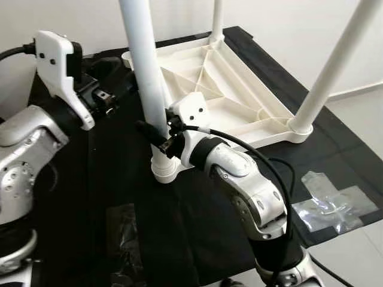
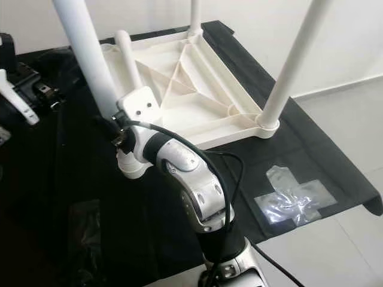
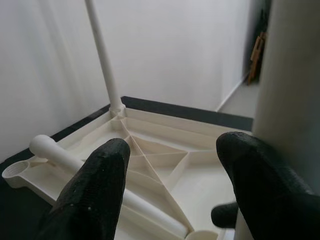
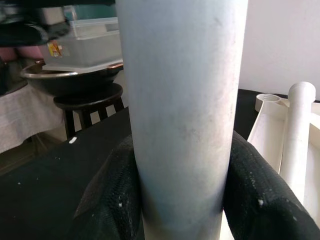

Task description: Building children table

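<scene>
So the kids' table top (image 1: 239, 101) is lying upside down on a black cloth (image 1: 119, 197), ribbed underside facing up. Three legs are standing in their corner sockets already: the far one (image 1: 216, 21), the one on the robot's right (image 1: 335, 66), and the near one (image 1: 146, 78), which is the one being worked on. The fourth leg (image 2: 128, 60) is just lying loose across the underside, next to the empty socket (image 2: 108, 49) at the far-left corner.

The right gripper (image 1: 157, 136) is pinching the near leg low down, just above its socket (image 1: 163, 168); in the right wrist view both black fingers (image 4: 112, 195) are pressed against the tube on either side. The left gripper (image 3: 172, 190) is spread, holding nothing, hovering close beside the same leg and pointing across the table top.

My guess: we're at the seating step for leg three. Next move probably calls for pushing or twisting it straight down until it bottoms out, then letting go and fetching the loose leg for that last socket.

Hard to tell stuff: the tops of the standing legs are cut off, and I can't see whether the near leg is fully home, since the right arm covers part of the joint. There's some crumpled clear plastic (image 1: 332, 200) on the cloth near the right edge, and the cluttered background in the right wrist view is too murky to name
</scene>
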You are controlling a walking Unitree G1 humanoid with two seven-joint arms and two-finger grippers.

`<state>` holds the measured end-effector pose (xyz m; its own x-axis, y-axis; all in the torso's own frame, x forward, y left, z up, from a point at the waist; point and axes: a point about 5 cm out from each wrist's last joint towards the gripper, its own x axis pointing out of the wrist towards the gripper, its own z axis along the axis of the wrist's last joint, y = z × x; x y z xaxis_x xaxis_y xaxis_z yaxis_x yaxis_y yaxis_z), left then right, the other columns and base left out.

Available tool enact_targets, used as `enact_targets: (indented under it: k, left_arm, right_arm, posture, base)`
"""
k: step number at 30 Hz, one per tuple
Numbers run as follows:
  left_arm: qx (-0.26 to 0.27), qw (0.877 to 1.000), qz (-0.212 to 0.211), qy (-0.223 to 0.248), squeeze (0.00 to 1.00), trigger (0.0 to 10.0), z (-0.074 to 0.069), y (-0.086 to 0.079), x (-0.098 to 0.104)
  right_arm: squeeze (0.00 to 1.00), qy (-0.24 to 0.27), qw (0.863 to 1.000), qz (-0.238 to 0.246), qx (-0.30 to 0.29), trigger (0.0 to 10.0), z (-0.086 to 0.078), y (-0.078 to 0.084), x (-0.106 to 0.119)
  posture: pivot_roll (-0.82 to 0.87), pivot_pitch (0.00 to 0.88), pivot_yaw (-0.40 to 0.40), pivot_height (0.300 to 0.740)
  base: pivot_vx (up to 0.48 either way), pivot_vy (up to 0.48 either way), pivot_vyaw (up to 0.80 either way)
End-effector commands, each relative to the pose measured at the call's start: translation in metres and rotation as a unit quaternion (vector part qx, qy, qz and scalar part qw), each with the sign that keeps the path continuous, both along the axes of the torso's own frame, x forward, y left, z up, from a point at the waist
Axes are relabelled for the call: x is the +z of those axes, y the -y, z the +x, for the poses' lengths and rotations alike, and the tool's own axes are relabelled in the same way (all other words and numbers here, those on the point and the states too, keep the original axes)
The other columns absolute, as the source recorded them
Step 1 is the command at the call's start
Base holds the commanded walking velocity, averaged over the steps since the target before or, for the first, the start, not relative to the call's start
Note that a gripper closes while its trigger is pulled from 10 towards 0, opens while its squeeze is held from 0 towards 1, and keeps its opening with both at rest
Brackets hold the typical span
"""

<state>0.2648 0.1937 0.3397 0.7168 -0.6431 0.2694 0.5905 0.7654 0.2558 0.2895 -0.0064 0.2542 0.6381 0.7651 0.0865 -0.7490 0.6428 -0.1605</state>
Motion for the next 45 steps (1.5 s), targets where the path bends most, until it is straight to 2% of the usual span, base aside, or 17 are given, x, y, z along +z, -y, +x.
enact_targets:
  k: [1, 3, 7, 9, 11, 14, 16, 19, 21, 24, 29, 35, 36, 45]
  left_arm:
    - [-0.112, 0.993, 0.030, -0.005, 0.00, 10.0, -0.011, 0.024, -0.006]
    - [-0.112, 0.993, 0.041, -0.016, 0.00, 10.0, -0.018, 0.005, -0.009]
    - [-0.121, 0.991, 0.042, -0.032, 0.00, 10.0, -0.023, -0.005, -0.013]
    - [-0.130, 0.990, 0.028, -0.042, 0.00, 10.0, -0.023, -0.008, -0.016]
    - [-0.168, 0.985, -0.015, -0.035, 0.00, 10.0, -0.027, 0.000, -0.011]
    - [-0.184, 0.982, -0.027, -0.032, 0.00, 10.0, -0.029, 0.004, -0.009]
    - [-0.210, 0.977, -0.036, -0.027, 0.00, 10.0, -0.029, 0.013, -0.006]
    - [-0.220, 0.974, -0.041, -0.024, 0.00, 10.0, -0.025, 0.023, -0.004]
    - [-0.220, 0.974, -0.041, -0.024, 0.00, 10.0, -0.025, 0.023, -0.004]
    - [-0.185, 0.982, -0.047, -0.011, 0.00, 10.0, -0.010, 0.031, 0.001]
    - [-0.174, 0.983, -0.052, 0.004, 0.00, 10.0, -0.004, 0.034, 0.009]
    - [-0.170, 0.985, -0.034, 0.001, 0.00, 10.0, 0.002, 0.039, 0.021]
    - [-0.170, 0.985, -0.034, -0.010, 0.00, 0.0, 0.004, 0.039, 0.024]
    - [-0.178, 0.984, -0.011, -0.027, 0.00, 0.0, 0.005, 0.038, 0.025]
  right_arm:
    - [0.00, -0.110, 0.992, -0.064, -0.012, 10.0, 0.007, -0.004, -0.048]
    - [0.00, -0.110, 0.992, -0.065, -0.010, 10.0, 0.008, -0.003, -0.047]
    - [0.00, -0.110, 0.992, -0.066, -0.009, 10.0, 0.008, -0.002, -0.047]
    - [0.00, -0.111, 0.992, -0.065, -0.008, 10.0, 0.008, -0.003, -0.047]
    - [0.00, -0.112, 0.992, -0.064, -0.006, 10.0, 0.008, -0.003, -0.047]
    - [0.00, -0.112, 0.992, -0.064, -0.005, 10.0, 0.008, -0.003, -0.047]
    - [0.00, -0.111, 0.992, -0.064, -0.003, 10.0, 0.008, -0.004, -0.047]
    - [0.00, -0.110, 0.992, -0.064, 0.000, 10.0, 0.008, -0.005, -0.046]
    - [0.00, -0.110, 0.992, -0.064, 0.000, 10.0, 0.008, -0.005, -0.046]
    - [0.00, -0.109, 0.992, -0.064, 0.009, 10.0, 0.006, -0.008, -0.046]
    - [0.00, -0.110, 0.992, -0.064, 0.013, 10.0, 0.005, -0.009, -0.046]
    - [0.00, -0.112, 0.991, -0.064, 0.022, 10.0, 0.003, -0.012, -0.047]
    - [0.00, -0.112, 0.991, -0.064, 0.023, 10.0, 0.003, -0.013, -0.047]
    - [0.00, -0.098, 0.993, -0.060, 0.036, 10.0, 0.002, -0.014, -0.045]
  posture:
    - [0.01, 0.197, 0.038, 0.740]
    - [0.01, 0.199, 0.035, 0.740]
    - [0.00, 0.199, 0.032, 0.740]
    - [0.00, 0.199, 0.032, 0.740]
    - [0.00, 0.199, 0.029, 0.740]
    - [0.00, 0.199, 0.029, 0.740]
    - [0.00, 0.197, 0.028, 0.740]
    - [0.00, 0.195, 0.028, 0.740]
    - [0.00, 0.195, 0.028, 0.740]
    - [0.00, 0.194, 0.027, 0.740]
    - [0.00, 0.192, 0.026, 0.740]
    - [0.01, 0.191, 0.026, 0.740]
    - [0.01, 0.190, 0.026, 0.740]
    - [0.02, 0.193, 0.024, 0.740]
  base:
    - [0.000, 0.000, 0.00]
    - [0.000, 0.000, 0.00]
    - [0.000, 0.000, 0.00]
    - [0.000, 0.000, 0.00]
    - [0.000, 0.000, 0.00]
    - [0.000, 0.000, 0.00]
    - [0.000, 0.000, 0.00]
    - [0.000, 0.000, 0.00]
    - [0.000, 0.000, 0.00]
    - [0.000, 0.000, 0.00]
    - [0.000, 0.000, 0.00]
    - [0.000, 0.000, 0.00]
    - [0.000, 0.000, 0.00]
    - [0.000, 0.000, 0.00]
